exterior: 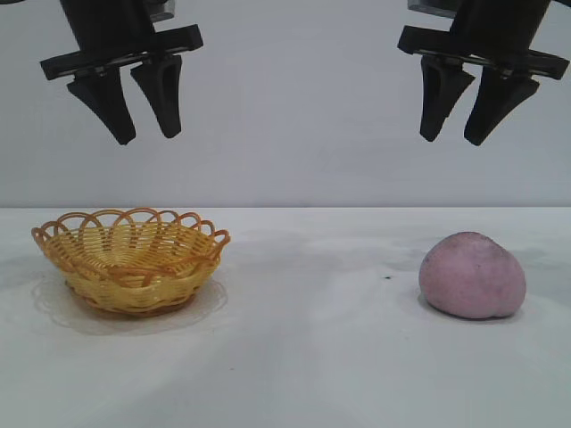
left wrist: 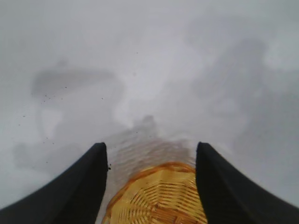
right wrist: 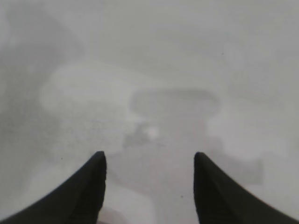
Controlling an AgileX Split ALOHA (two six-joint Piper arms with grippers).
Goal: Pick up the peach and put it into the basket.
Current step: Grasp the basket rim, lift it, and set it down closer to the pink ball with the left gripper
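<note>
**Both tools up and empty, peach on the worktop**

Left tool (exterior: 143, 135): hanging high above the worktop (exterior: 312, 357), fingers parted, nothing between them. The wicker basket (exterior: 130, 260) sits below it, slightly offset toward the outer side, well apart from the fingertips. In the left wrist view the basket (left wrist: 156, 198) shows between the two dark fingers (left wrist: 74, 191), near edge only, yellow weave with an orange rim. Basket holds nothing that I can see.

Right tool (exterior: 454, 139): same height, fingers also parted, gripping nothing. The peach (exterior: 473, 275) rests on the worktop below it, roughly under the fingertips, a touch to the outer side, with clear air between tool and fruit. Dusty pink, matte, faint dark specks, a rounded lump. The right wrist view shows the two fingers (right wrist: 219, 191) over the bare grey worktop (right wrist: 154, 70) with soft shadows; just a small edge of the peach is in that picture, at the bottom.

Peach and basket are well apart, basket under the left tool, peach under the right. Neither tool touches anything. A small dark speck (exterior: 387, 277) lies on the worktop just beside the peach, on the basket side.
</note>
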